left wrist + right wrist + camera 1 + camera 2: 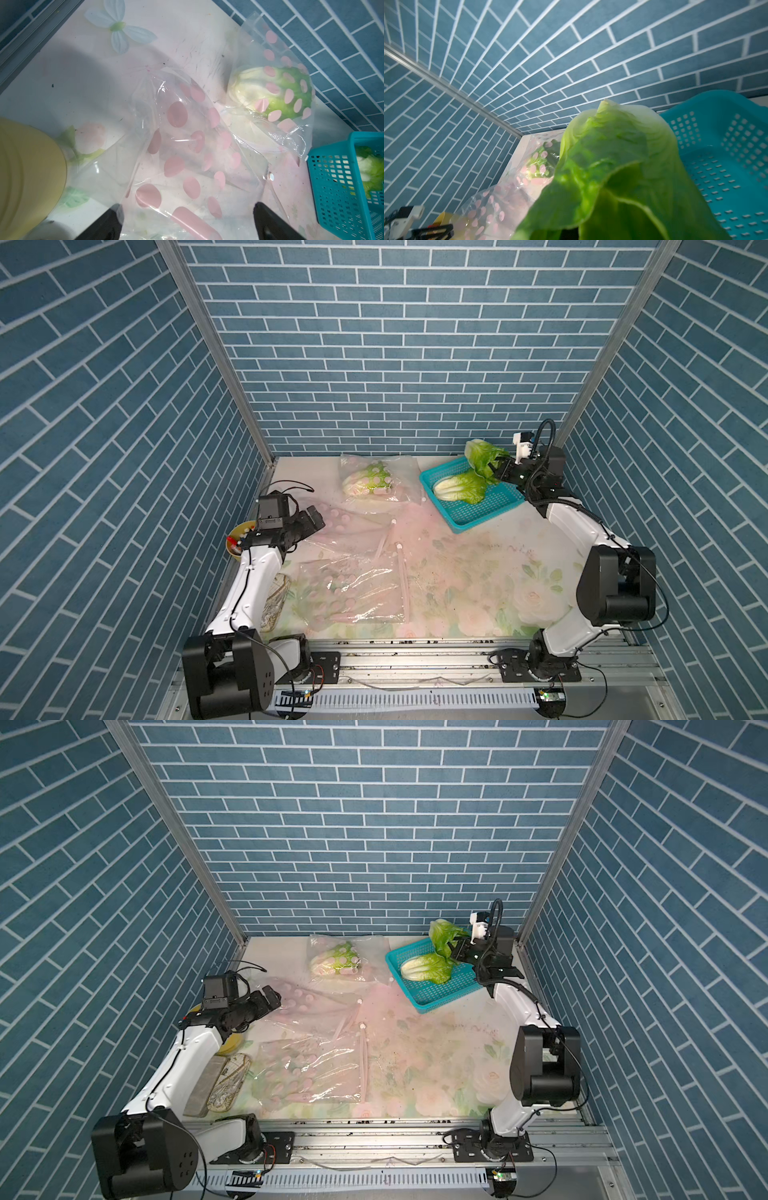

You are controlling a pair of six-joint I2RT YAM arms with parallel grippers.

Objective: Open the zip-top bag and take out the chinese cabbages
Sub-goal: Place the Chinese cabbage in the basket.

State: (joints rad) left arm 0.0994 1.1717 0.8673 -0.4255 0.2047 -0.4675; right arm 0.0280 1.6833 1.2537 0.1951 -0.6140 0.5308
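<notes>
The right gripper (496,470) is clenched on the leaf end of the raised cabbage (481,452), holding it over the far corner of the teal basket (436,504) with its pale base pointing away from the jaws. A second cabbage (459,488) lies in the basket just below it. The bagged cabbage (368,481) sits inside a pink-dotted zip-top bag (405,485) at the far side of the table, so one of the three chinese cabbages is not yet out. The left gripper (187,204) is released, its fingers spread wide over an empty dotted bag (187,135) beside a yellow bowl (27,176). These heads look light but bulky. The crinkly green tops are probably soft and liable to tear or bruise under a pinch, while the ribbed white base seems firmer, so the stiffer lower half looks like the safer hold. The bag film is thin, glossy and likely slippery, and would probably crumple rather than hold its mouth open. Another empty bag (353,589) lies flat nearer the front. The table wears a smooth floral cloth (478,572) with dark specks, and blue brick-patterned walls (395,344) close it in on three sides, leaving little room behind the basket.
</notes>
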